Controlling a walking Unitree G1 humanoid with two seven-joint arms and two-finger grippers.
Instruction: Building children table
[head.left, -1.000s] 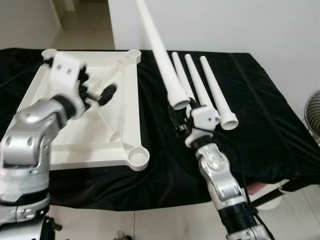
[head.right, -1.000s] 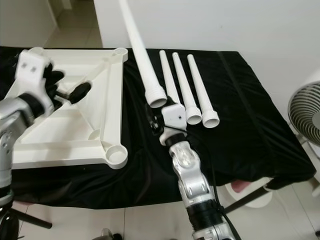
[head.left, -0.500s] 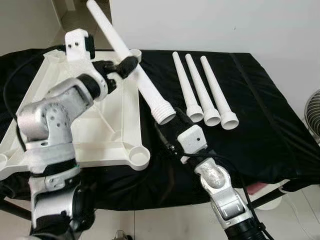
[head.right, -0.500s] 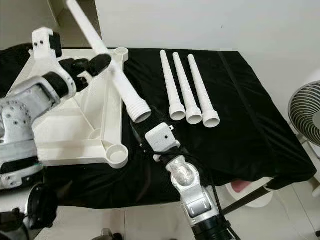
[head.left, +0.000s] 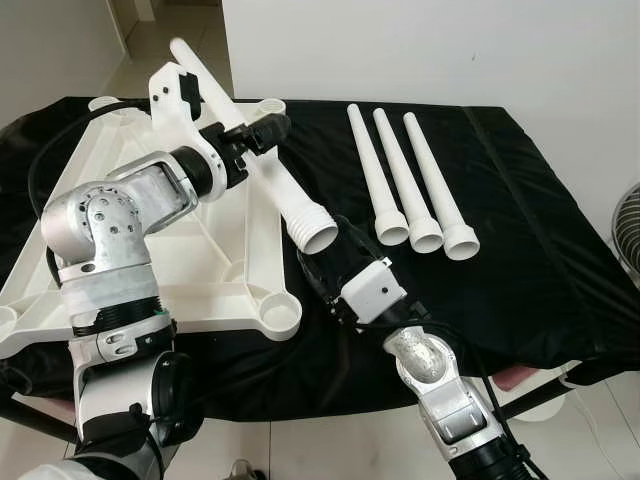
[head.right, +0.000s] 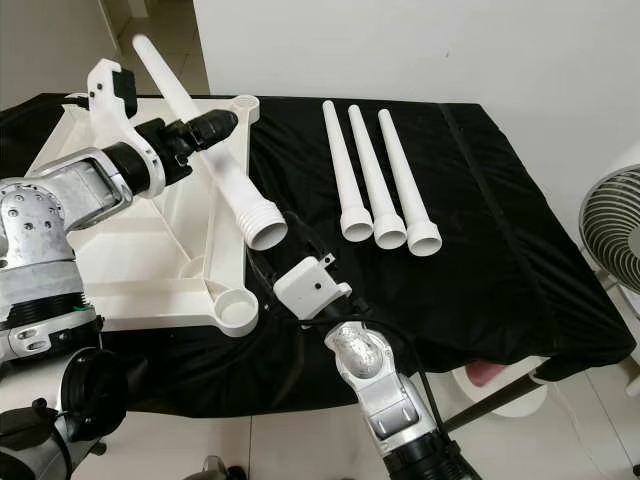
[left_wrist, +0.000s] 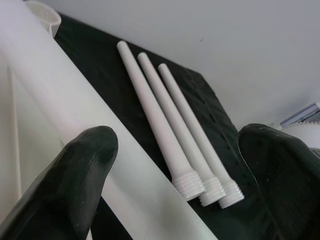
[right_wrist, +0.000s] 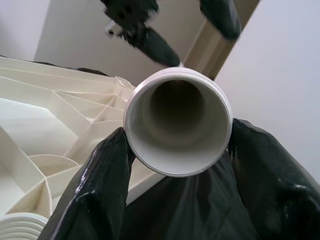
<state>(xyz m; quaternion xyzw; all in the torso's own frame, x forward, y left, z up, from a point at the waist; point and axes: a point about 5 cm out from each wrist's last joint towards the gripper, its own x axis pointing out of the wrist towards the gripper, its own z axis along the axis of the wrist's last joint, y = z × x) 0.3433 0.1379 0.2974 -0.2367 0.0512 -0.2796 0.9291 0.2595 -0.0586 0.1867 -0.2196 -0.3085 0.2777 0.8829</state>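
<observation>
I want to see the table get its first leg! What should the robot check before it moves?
1. Right tool grips the long white plastic leg at its threaded end: ok.
2. Left tool clamped on the leg's middle: not ok.
3. White square plastic tabletop lies underside up, corner socket open: ok.
4. Three spare white legs lie apart on the black cloth: ok.
5. Threaded end aimed into the socket: not ok.
</observation>
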